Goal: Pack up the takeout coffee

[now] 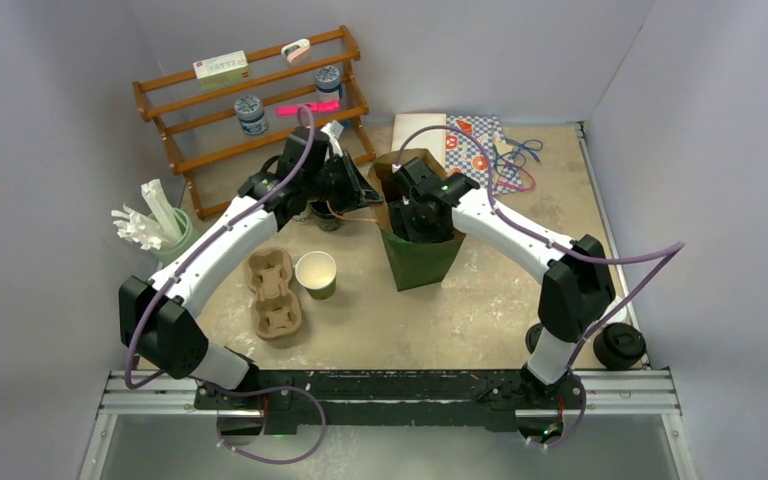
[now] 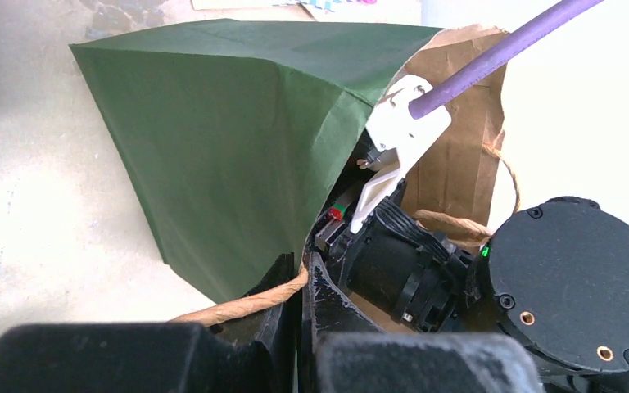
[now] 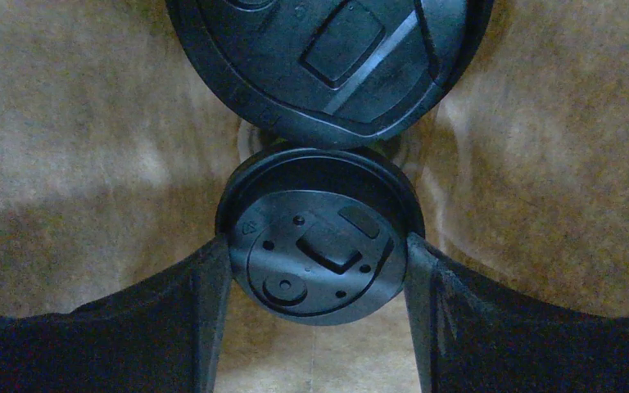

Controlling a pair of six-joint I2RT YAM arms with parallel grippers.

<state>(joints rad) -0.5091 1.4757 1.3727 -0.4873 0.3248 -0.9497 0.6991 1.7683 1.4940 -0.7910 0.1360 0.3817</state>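
Right claw point(image 3: 318, 246) is clamped on the takeout coffee point(image 3: 315, 270), another lid point(image 3: 319, 57) just past its tips, left claw point(image 2: 299, 274) pinching the bag's rim.

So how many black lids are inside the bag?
2. One lid sits between the right end effector's fingers; the other lid lies just above it in that view. More could be hidden.

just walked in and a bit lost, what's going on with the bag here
The robot is packing a coffee into the green paper bag. The left hand is shut on the bag's paper rim at its mouth. The right hand is down inside the bag, closed on the sides of the black-topped coffee cup, right beside another lidded cup.
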